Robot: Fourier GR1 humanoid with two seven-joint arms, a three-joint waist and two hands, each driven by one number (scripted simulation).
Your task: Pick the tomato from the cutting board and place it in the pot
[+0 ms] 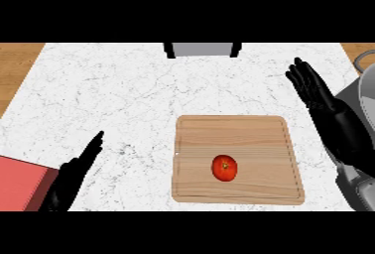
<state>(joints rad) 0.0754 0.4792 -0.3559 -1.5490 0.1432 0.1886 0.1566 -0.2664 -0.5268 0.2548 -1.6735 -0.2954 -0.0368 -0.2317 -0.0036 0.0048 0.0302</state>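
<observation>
A red tomato (225,168) lies on the wooden cutting board (238,131), a little below its middle. Only a grey curved part of the pot (363,94) shows at the right edge. My right hand (316,89) is raised above the counter to the upper right of the board, fingers straight, open, well apart from the tomato. My left hand (73,173) rests at the lower left with straight fingers, open, holding nothing.
The white marble counter (110,94) has wooden strips at its far left and right. A red flat object (18,181) lies at the lower left corner next to my left hand. A grey and black object (203,49) stands at the back edge.
</observation>
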